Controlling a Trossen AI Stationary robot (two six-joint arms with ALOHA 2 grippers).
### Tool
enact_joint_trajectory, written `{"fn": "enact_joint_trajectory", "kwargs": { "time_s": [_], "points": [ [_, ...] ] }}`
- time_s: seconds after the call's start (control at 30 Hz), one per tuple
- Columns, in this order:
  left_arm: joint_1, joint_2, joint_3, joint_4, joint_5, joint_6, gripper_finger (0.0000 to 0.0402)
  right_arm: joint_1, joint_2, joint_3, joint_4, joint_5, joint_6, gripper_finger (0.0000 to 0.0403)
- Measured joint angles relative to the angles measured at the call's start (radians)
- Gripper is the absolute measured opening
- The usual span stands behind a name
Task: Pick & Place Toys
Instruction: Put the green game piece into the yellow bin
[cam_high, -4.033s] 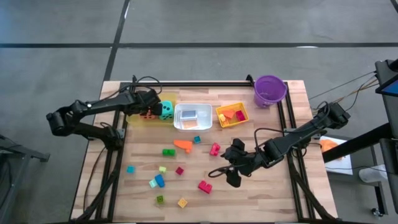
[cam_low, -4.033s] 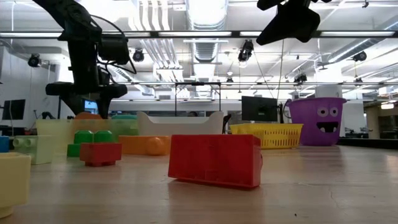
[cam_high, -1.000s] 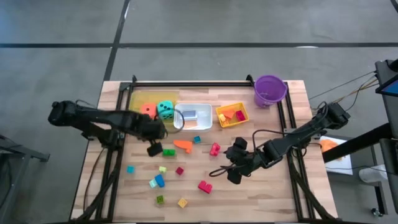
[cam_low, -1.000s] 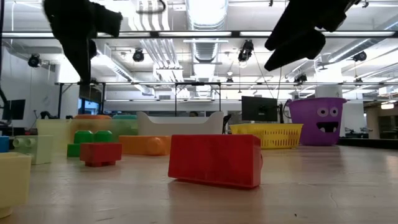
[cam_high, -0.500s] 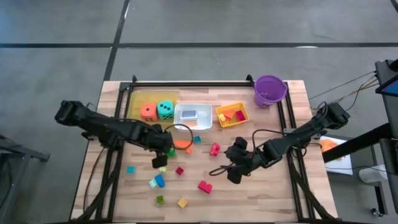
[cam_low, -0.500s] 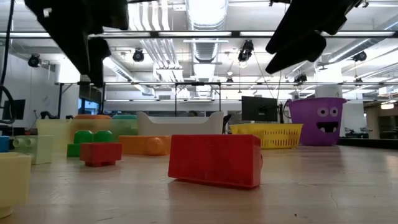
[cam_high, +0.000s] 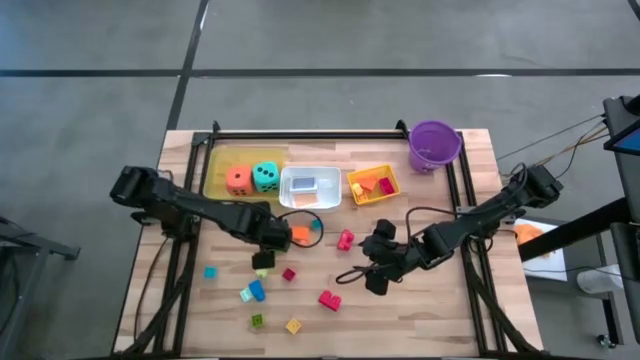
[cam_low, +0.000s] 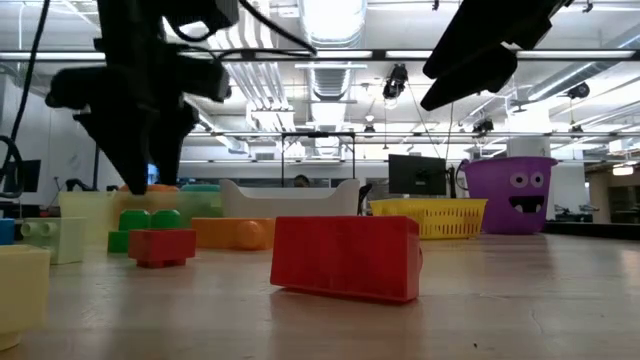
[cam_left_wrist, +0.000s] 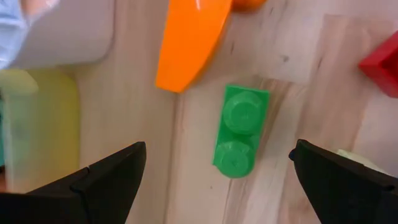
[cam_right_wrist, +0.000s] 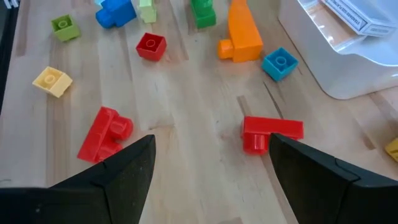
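The left tool (cam_left_wrist: 214, 180), fingers spread wide, hovers above a green two-stud block (cam_left_wrist: 240, 131) lying on the surface beside an orange block (cam_left_wrist: 186, 43). The green block's long axis runs roughly square to the line between the fingers, studs up. Descend centred, pinching its long sides. The right tool (cam_right_wrist: 208, 171) waits spread.

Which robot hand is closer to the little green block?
Left. The left gripper hangs open right over the green block; the right gripper waits farther off, across the table.
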Motion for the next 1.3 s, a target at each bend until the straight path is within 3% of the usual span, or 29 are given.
{"fn": "enact_joint_trajectory", "kwargs": {
  "time_s": [0.4, 0.9, 1.03, 1.3],
  "points": [
    [0.003, 0.120, -0.004, 0.044, 0.022, 0.045, 0.0380, 0.026, 0.000, 0.028, 0.000, -0.003, -0.069, 0.0308],
    [0.004, 0.108, -0.156, 0.236, 0.100, 0.016, 0.0198, 0.105, -0.001, 0.087, 0.057, 0.002, -0.178, 0.0308],
    [0.004, 0.093, -0.149, 0.233, 0.116, 0.046, 0.0121, 0.112, -0.001, 0.095, 0.057, 0.002, -0.190, 0.0308],
    [0.004, -0.007, -0.146, 0.241, 0.129, 0.061, 0.0117, 0.115, -0.001, 0.095, 0.056, 0.045, -0.214, 0.0308]
  ]
}}
